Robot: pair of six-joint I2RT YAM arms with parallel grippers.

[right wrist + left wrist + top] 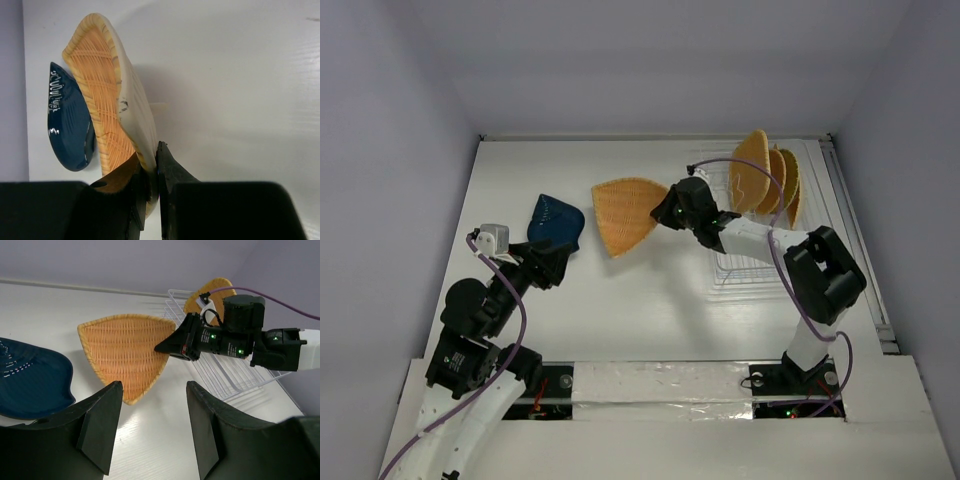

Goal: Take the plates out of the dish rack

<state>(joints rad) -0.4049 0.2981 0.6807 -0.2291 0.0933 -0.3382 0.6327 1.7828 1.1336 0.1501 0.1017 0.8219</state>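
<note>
My right gripper (667,215) (167,346) (152,170) is shut on the rim of an orange woven plate (625,213) (125,352) (107,85), held low over the table left of the dish rack (745,262) (235,377). Whether the plate touches the table I cannot tell. A dark blue plate (556,222) (30,377) (67,120) lies flat just left of it. My left gripper (548,262) (152,425) stands open and empty just near of the blue plate. Three orange plates (760,180) (215,290) stand upright at the rack's far end.
The rack sits at the right of the white table (650,310), close to the right wall. The near part of the rack holds only bare wire. A purple cable (775,255) loops over the right arm above the rack.
</note>
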